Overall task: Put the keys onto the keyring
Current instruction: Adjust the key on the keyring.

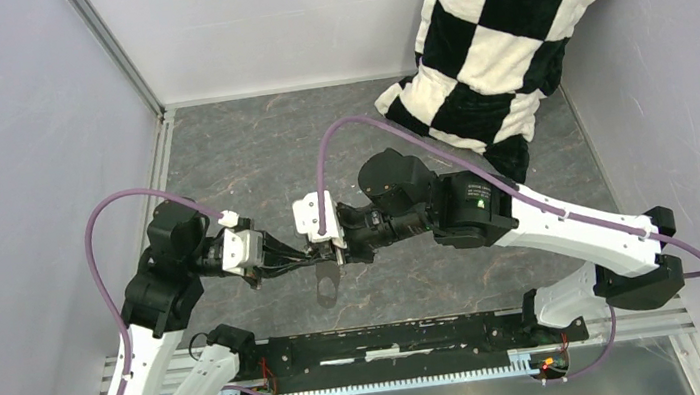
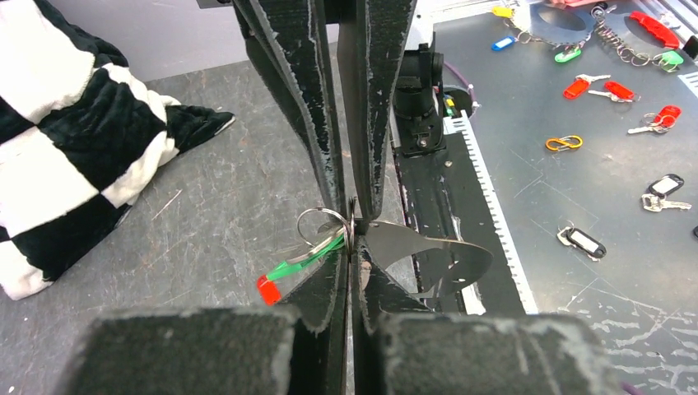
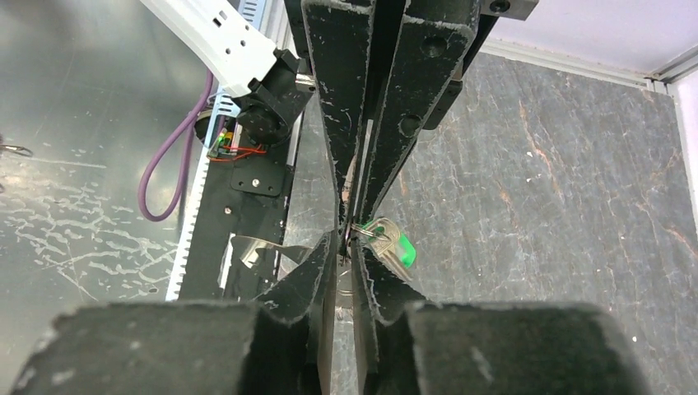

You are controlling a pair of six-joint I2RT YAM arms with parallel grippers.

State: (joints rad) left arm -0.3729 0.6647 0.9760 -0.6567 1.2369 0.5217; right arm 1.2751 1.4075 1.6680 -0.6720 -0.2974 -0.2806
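Checkered cloth [image 1: 506, 27] crowds the table [image 1: 249, 149] at far right (walls [image 1: 8, 149] flank it).

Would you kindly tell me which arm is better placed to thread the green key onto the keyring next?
Probably the right: the right gripper has its jaws at the green key, while the left gripper is shut on the keyring and best serves as the steady holder.
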